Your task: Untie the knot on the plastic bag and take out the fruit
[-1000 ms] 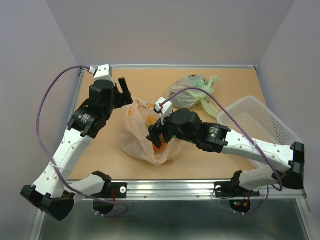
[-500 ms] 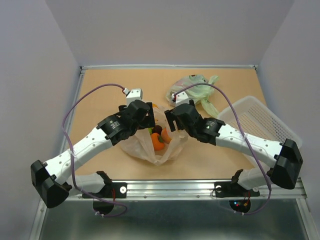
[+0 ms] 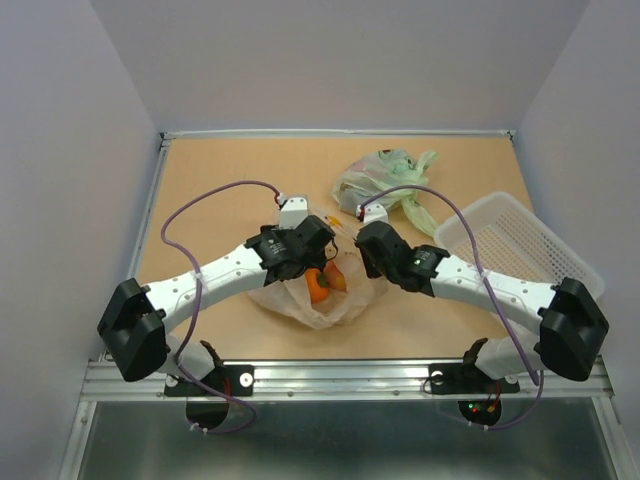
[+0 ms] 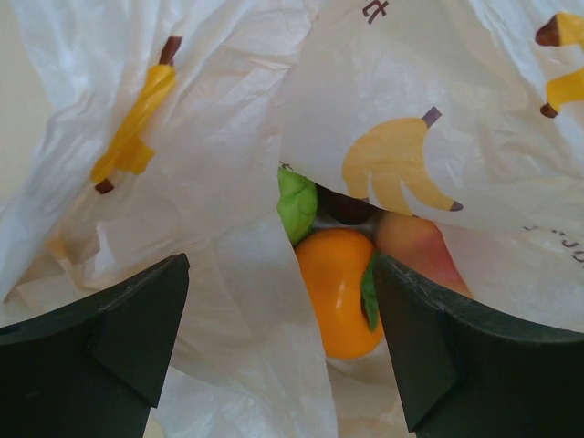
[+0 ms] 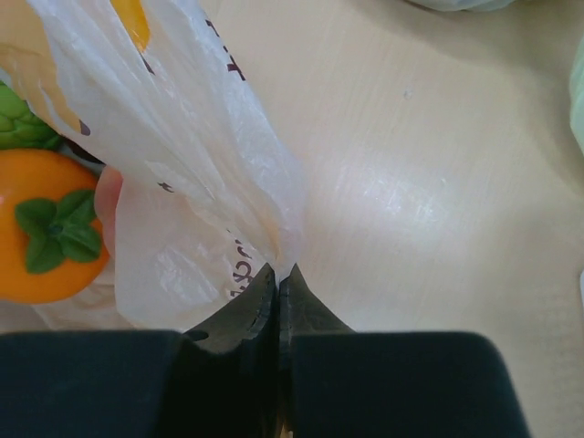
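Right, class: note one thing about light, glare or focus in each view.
Top external: soft, even light, hardly any shadow on the table. Left wrist: the plastic bag is nearly washed out to white, the left gripper a dark silhouette. Right wrist: a pale sheen of glare on the table beside the bag; the right gripper is black, without detail.

Your right gripper (image 5: 276, 274) has its jaws pressed together on a thin fold of the plastic bag (image 5: 182, 155). To its left, an orange fruit (image 5: 55, 274) with a green leafy cap lies inside the bag. Bare table (image 5: 411, 182) shows on the right.
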Action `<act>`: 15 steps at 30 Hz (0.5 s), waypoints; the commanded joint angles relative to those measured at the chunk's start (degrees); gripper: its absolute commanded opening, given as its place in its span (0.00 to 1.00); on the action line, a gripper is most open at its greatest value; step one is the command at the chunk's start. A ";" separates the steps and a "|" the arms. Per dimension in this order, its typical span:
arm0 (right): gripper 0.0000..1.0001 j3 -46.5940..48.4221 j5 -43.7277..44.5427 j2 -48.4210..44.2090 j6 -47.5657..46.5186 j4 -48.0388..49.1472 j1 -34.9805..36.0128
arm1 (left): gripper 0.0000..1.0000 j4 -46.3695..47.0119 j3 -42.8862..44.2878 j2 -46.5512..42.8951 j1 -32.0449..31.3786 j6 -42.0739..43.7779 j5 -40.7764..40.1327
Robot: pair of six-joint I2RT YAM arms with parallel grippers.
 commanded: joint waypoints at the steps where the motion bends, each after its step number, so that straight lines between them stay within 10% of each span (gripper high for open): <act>1: 0.04 -1.40 -3.43 -2.45 1.58 2.36 0.02 | 0.94 -1.30 -0.55 2.13 -0.42 -3.09 -5.62; 10: 0.02 -4.73 0.51 -5.27 1.84 2.98 -0.07 | 0.81 -8.86 -1.33 6.36 -0.42 -7.12 -11.33; 15: 0.01 -6.67 3.42 -4.74 3.86 3.15 -3.22 | 0.27 -11.06 -5.37 1.97 -0.42 -9.24 -12.57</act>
